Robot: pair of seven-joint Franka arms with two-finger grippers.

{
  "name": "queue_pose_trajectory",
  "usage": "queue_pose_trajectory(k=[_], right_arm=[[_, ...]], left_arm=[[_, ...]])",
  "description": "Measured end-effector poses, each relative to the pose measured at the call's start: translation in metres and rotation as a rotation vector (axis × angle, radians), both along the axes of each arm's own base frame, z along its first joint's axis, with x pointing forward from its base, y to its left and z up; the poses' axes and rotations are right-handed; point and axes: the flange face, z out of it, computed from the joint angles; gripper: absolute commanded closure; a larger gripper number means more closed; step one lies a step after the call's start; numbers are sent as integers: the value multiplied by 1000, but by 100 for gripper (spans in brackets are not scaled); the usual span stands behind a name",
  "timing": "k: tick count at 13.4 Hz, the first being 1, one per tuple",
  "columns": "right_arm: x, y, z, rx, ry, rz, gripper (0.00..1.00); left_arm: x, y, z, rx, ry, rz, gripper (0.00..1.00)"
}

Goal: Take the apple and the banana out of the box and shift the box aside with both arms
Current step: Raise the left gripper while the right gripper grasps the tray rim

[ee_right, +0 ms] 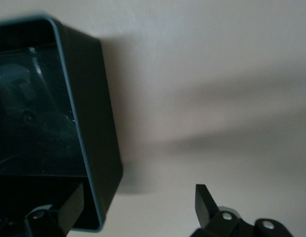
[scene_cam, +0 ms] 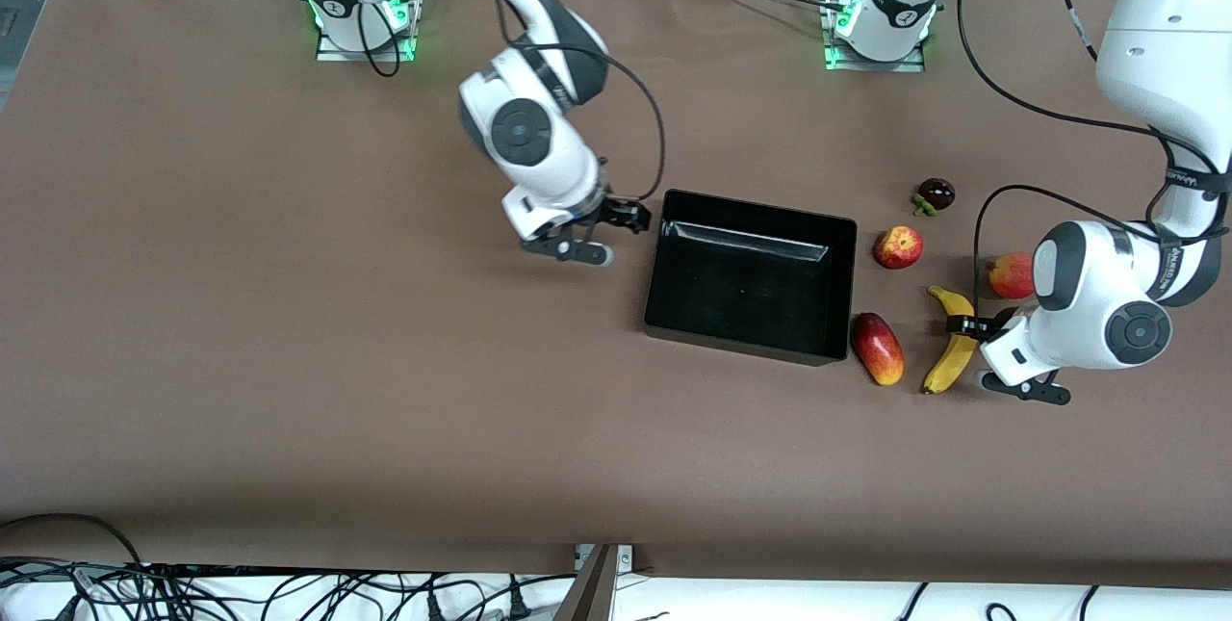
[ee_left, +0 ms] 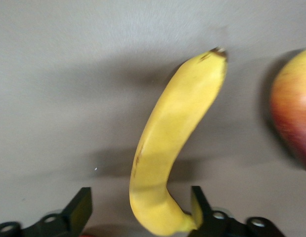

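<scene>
The black box (scene_cam: 674, 265) lies mid-table. The yellow banana (scene_cam: 948, 351) lies toward the left arm's end, beside the mango (scene_cam: 878, 349). The apple (scene_cam: 898, 247) with its pale patch lies farther from the front camera than both. My left gripper (scene_cam: 965, 327) is open and low over the banana. In the left wrist view the banana (ee_left: 177, 133) lies between the fingers (ee_left: 79, 210) of the left gripper (ee_left: 141, 210), its end against one of them. My right gripper (scene_cam: 630, 215) is open at the box's corner. In the right wrist view the right gripper (ee_right: 138, 207) straddles the box wall (ee_right: 96, 148).
A dark purple mangosteen (scene_cam: 936, 194) lies farther from the front camera than the apple. Another red-yellow fruit (scene_cam: 1011, 274) is partly hidden by the left arm. A red-yellow fruit (ee_left: 293, 108) shows at the edge of the left wrist view.
</scene>
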Motion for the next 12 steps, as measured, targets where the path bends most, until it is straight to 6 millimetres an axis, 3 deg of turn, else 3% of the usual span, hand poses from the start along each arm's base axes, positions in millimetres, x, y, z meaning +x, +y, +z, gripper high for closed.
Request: queue_pose_trajectory(k=[3, 6, 10, 12], right_arm=[[-15, 22, -20, -21, 32, -106, 0], [-21, 39, -33, -34, 12, -140, 3], [-26, 52, -50, -60, -25, -110, 43], [-26, 52, -54, -72, -40, -94, 56]], left_arm=[[7, -24, 91, 16, -57, -31, 0], [-2, -51, 190, 39, -89, -58, 0], [-27, -92, 287, 57, -91, -71, 0], [-41, -108, 322, 48, -121, -70, 0]])
